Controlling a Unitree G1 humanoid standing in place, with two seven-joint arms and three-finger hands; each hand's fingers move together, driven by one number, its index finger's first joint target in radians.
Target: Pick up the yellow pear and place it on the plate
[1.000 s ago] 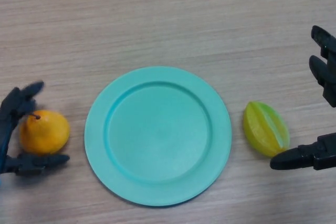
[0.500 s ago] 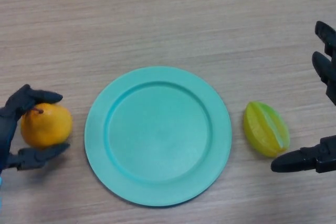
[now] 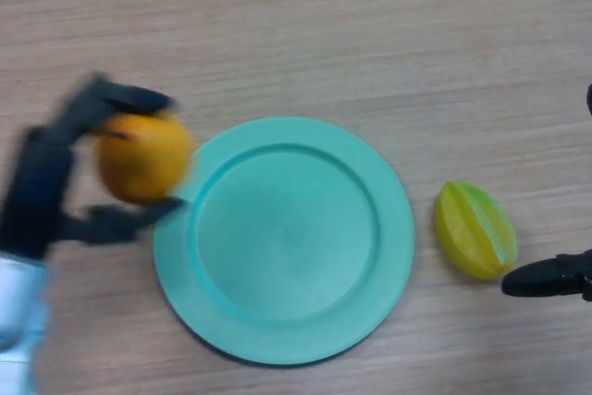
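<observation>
The yellow-orange pear is lifted off the table, with my left hand shut on it, fingers over its top and thumb beneath. It hangs at the left rim of the round teal plate, which lies in the middle of the wooden table. My right hand shows only at the right edge, low down, with one dark finger pointing left just below the star fruit.
A yellow-green star fruit lies on the table right of the plate, close to my right hand.
My left hand closed on the pear, lifted it and carried it up and to the right, to the plate's left rim. My right hand hardly moved.
</observation>
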